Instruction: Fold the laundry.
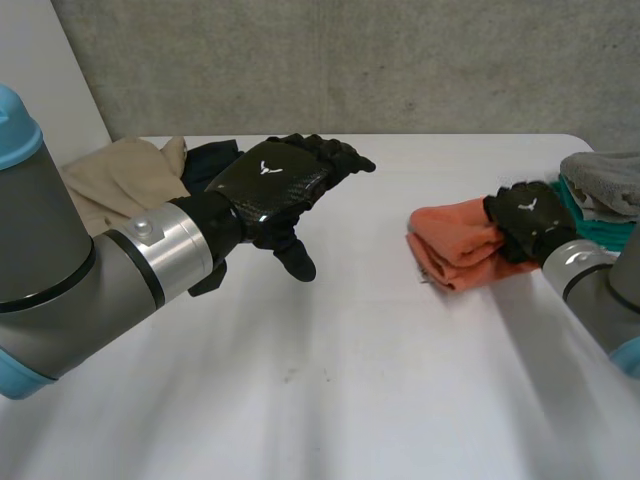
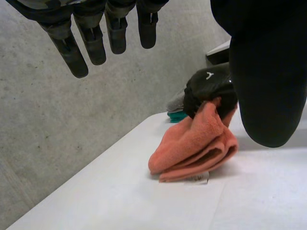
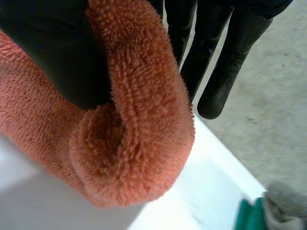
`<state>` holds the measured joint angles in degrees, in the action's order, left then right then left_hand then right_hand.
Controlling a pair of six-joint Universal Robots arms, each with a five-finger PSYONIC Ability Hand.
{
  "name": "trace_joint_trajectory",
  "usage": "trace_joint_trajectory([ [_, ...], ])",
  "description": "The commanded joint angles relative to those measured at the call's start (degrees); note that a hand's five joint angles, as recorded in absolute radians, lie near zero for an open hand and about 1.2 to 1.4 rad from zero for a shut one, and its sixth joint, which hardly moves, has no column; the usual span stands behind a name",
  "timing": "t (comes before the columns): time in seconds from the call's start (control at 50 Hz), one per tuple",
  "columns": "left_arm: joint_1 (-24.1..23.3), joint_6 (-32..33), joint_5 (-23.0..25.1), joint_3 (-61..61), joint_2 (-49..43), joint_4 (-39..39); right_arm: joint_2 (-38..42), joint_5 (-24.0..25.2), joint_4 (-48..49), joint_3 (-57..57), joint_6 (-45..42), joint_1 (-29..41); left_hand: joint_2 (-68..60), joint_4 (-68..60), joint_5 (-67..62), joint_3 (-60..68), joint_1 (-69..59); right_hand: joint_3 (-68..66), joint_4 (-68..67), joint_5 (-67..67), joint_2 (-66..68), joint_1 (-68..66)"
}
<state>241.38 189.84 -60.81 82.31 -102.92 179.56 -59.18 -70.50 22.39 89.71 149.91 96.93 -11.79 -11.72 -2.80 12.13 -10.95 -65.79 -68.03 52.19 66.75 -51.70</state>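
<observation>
A folded orange towel (image 1: 452,243) lies on the white table (image 1: 330,380) at the right. My right hand (image 1: 528,220) is shut on its near-right edge. In the right wrist view the towel (image 3: 139,139) is pinched between the thumb and the straight fingers (image 3: 218,72). The left wrist view shows the towel (image 2: 192,148) lifted at that edge by the right hand (image 2: 208,86). My left hand (image 1: 270,185) hovers open above the table's middle left, fingers (image 2: 91,43) straight, holding nothing.
A grey cloth (image 1: 605,175) and a teal cloth (image 1: 605,232) are stacked at the right edge, just behind the right hand. A beige garment (image 1: 120,180) and a dark one (image 1: 212,160) lie at the back left.
</observation>
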Motion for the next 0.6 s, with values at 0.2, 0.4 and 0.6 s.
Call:
trace_joint_trajectory([
  [0.2, 0.14, 0.01, -0.10, -0.04, -0.09, 0.00, 5.30, 2.21, 5.56, -30.98, 10.93, -0.86, -0.78, -0.85, 0.23, 0.44, -1.61, -14.21, -11.97, 17.81, 13.25, -28.30],
  [0.4, 0.67, -0.96, -0.10, -0.04, 0.09, 0.00, 10.13, 3.09, 5.56, -44.35, 12.34, -10.09, -0.78, -0.85, 0.23, 0.44, -1.61, -14.21, -11.97, 17.81, 13.25, -28.30],
  [0.6, 0.67, -1.40, -0.10, 0.05, 0.00, 0.00, 15.93, 10.82, 8.89, -40.50, 11.73, -20.81, -0.78, -0.85, 0.23, 0.44, -1.61, -14.21, -11.97, 17.81, 13.25, -28.30],
])
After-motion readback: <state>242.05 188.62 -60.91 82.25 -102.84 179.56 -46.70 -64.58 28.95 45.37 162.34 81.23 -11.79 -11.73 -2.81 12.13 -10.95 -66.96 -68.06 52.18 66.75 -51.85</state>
